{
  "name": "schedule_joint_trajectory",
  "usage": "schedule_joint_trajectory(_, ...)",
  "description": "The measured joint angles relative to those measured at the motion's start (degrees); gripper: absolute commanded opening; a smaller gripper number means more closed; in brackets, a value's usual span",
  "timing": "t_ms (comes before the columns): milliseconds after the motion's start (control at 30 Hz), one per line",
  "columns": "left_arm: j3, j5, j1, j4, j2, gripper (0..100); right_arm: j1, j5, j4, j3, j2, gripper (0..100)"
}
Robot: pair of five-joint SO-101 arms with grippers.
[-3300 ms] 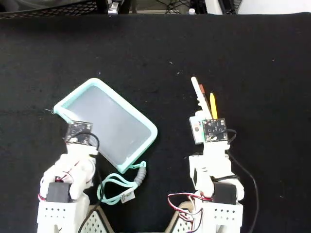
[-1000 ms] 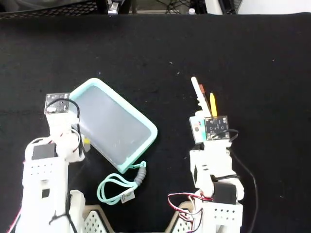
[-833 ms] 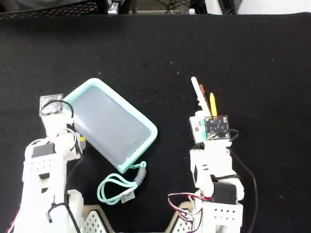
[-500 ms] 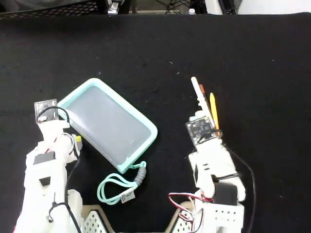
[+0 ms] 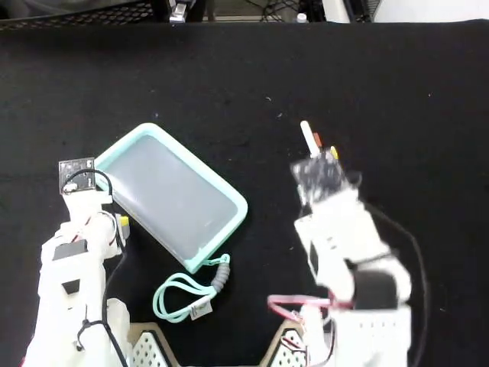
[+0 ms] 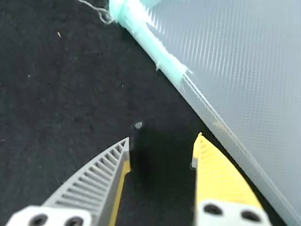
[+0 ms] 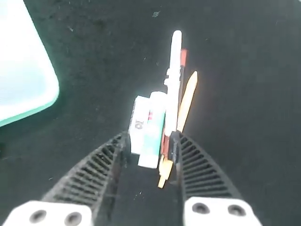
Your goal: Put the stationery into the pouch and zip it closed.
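The pouch (image 5: pixel 172 195) is a flat translucent case with a mint rim, lying closed on the black cloth. Its rim (image 6: pixel 155 52) crosses the left wrist view. My left gripper (image 6: pixel 162 141) stands open over bare cloth just beside the pouch's left edge, nothing between its fingers. The stationery lies to the right as a small bunch: a white pen (image 7: pixel 173 70), a yellow pencil (image 7: pixel 187 96), a red pen (image 7: pixel 183 55) and a white-and-green eraser (image 7: pixel 148 129). My right gripper (image 7: pixel 149 139) is open, well above the eraser and pen ends. The white pen tip (image 5: pixel 307 131) pokes out beyond the right arm (image 5: pixel 344 229).
A mint wrist strap (image 5: pixel 183 294) with a grey ribbed end (image 5: pixel 222 274) trails from the pouch's near corner toward the arm bases. Black cloth (image 5: pixel 252 84) stretches open behind the pouch and stationery. The table's back edge (image 5: pixel 229 21) has clutter behind it.
My left arm swung off the pouch's top to the cloth beside its left edge. My right arm rose, and its fingers now hang well above the stationery.
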Motion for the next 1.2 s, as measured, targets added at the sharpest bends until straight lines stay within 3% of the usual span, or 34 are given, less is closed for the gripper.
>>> schedule_joint_trajectory(367, 0.0, 0.0, 0.0, -0.6, 0.0, 22, -23.4, -4.2, 15.6, -25.3, 48.1, 15.6)
schedule_joint_trajectory(533, 0.0, -0.1, 0.0, -0.6, 0.0, 22, -25.9, -4.3, 12.5, -26.1, 60.9, 15.7)
schedule_joint_trajectory(633, 0.0, -0.1, 0.0, -0.6, 0.0, 22, -27.3, -4.3, 9.4, -26.1, 64.8, 16.8)
schedule_joint_trajectory(800, 0.0, -0.1, 0.0, -0.6, 0.0, 22, -34.3, -4.4, 2.6, -22.4, 66.8, 28.7)
schedule_joint_trajectory(1000, 0.0, -0.2, 0.0, -0.6, 0.0, 22, -43.4, -4.4, -6.5, -16.9, 67.1, 29.3)
schedule_joint_trajectory(1200, 0.0, -0.2, 0.0, -0.6, 0.0, 22, -45.0, -8.4, -9.3, -16.5, 67.1, 29.4)
